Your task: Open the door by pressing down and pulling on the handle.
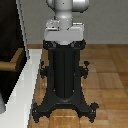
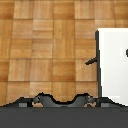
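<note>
Picking out the door [image 1: 7, 30] at the exterior view's left: near-black panel, cut off by the picture's edge, with a white frame [image 1: 26, 75] running down beside it. Spotting the handle [image 1: 11, 62] partway up the panel, a short tan lever poking out level. Looks untouched, not yet pressed.

Finding the black pedestal [image 1: 65, 75] mid-picture on the parquet floor [image 1: 110, 70], just beside the frame, with the base of the grey-white arm [image 1: 67, 7] on top. Hunting for the gripper and getting only the white block at the pedestal's top: fingers hidden, so no telling whether clenched or released. Safe to say only that nothing is on the lever.

Checking the wrist view: parquet [image 2: 45, 45], a dark edge that is probably the pedestal's foot [image 2: 60, 102], and a white block [image 2: 111, 65] that may be the frame, though hard to say for sure.

Judging the handling now. Expecting a rigid lever, smooth and likely a bit slippery, pivoting where it meets the panel. Best taken across the bar, out toward the free end, for leverage on the downward push. Expecting a stiff panel swinging on hinges, so better to pull along an arc than straight back. Worth watching for a slide off the tip while pulling.
</note>
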